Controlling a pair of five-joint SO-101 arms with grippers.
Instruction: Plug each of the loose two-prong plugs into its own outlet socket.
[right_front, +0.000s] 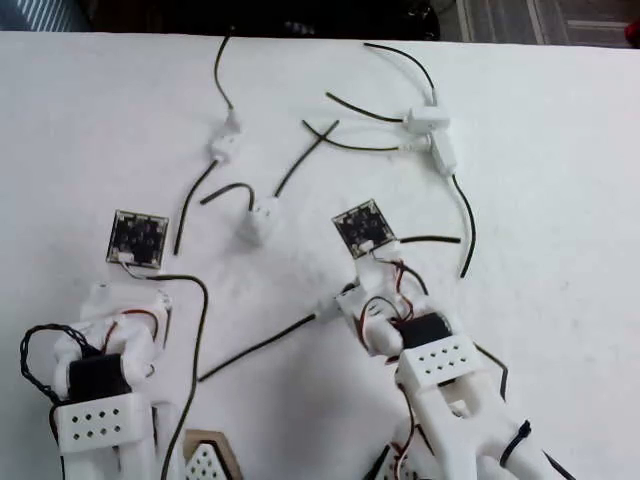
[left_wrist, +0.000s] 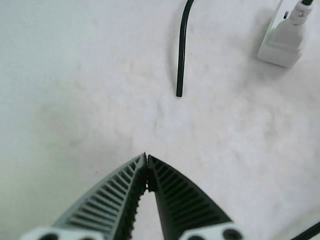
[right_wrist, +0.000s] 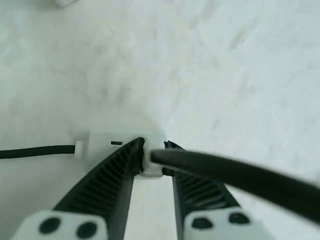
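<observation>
Clamped between the right gripper's fingers is a white plug, pinched from both sides at the tips. Its thick cord runs back from the tips across one finger. Touching the plug just ahead of the tips lies a white block, with a thin cord leading off sideways from it. Whether the plug's prongs are seated in that block cannot be told. From above, this gripper sits low on the table, and a dark cord trails away from it toward the other arm.

The left gripper has its fingers pressed together with nothing between them, tips just over the bare surface. Ahead of those tips, a little to one side, is the cut end of a cord. Farther ahead and off to that same side lies a white connector, well apart from the fingers.

Beyond both grippers, a joined pair lies in line with cords at each end. Farther off past the right gripper, two more connectors lie just beside each other, cords spreading from them.
</observation>
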